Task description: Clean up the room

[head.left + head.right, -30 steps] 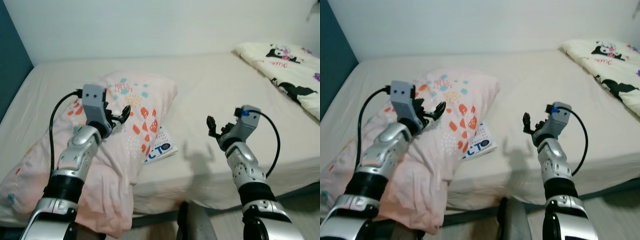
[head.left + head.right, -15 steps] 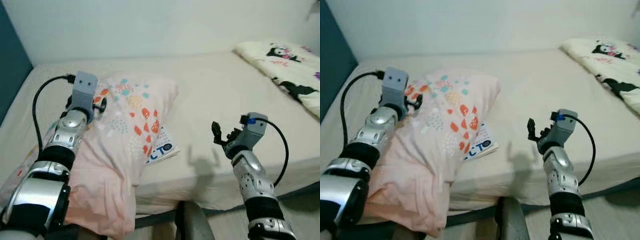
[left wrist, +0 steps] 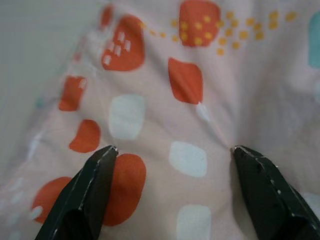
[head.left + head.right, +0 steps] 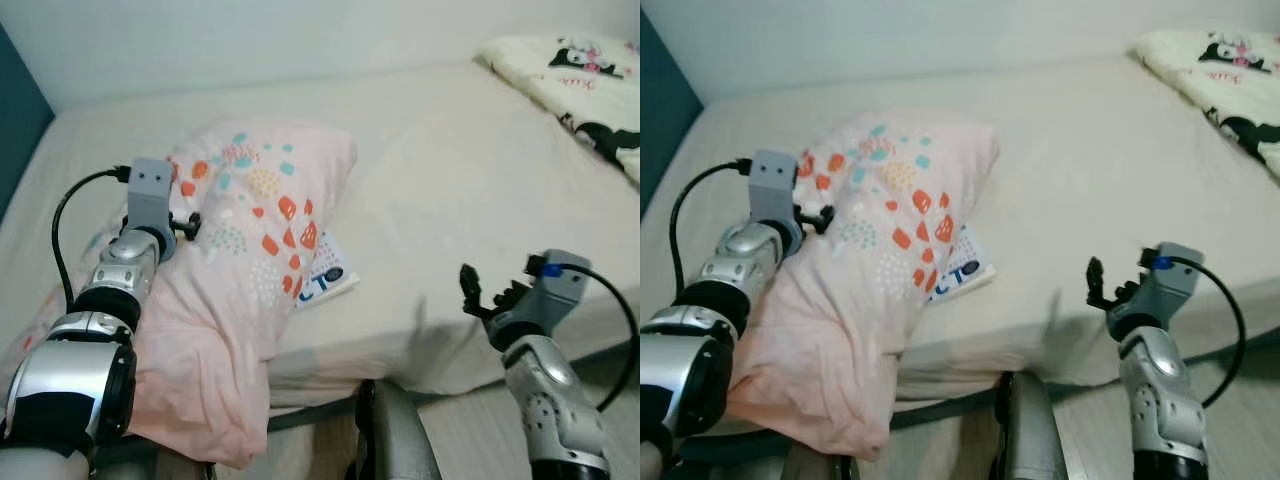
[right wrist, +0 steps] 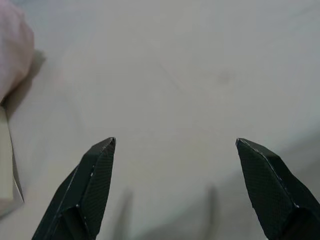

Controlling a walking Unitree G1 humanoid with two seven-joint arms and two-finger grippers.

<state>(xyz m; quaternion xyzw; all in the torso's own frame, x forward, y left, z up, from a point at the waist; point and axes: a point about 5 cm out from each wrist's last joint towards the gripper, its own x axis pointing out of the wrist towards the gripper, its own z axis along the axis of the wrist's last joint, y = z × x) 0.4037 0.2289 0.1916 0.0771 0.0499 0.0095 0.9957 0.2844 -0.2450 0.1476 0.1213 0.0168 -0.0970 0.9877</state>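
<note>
A pink pillow (image 4: 250, 230) with orange, teal and white spots lies on the left side of the bed and droops over the front edge. My left gripper (image 4: 187, 224) presses against the pillow's left side, open, its fingertips (image 3: 102, 160) resting on the spotted fabric (image 3: 185, 115). A white book (image 4: 325, 283) with blue lettering pokes out from under the pillow's right edge. My right gripper (image 4: 470, 295) hovers open over the bed's front edge at the right, holding nothing; bare sheet (image 5: 170, 85) lies between its fingers.
The bed (image 4: 440, 170) has a cream sheet and a white wall behind it. A cream blanket with black cartoon prints (image 4: 585, 80) lies at the far right. A dark blue wall (image 4: 15, 140) stands at the left. A dark object (image 4: 385, 440) rises below the bed's front edge.
The view has dipped lower and closer. My left gripper has come down against the pillow's left side. My right arm has dropped toward the bed's front edge.
</note>
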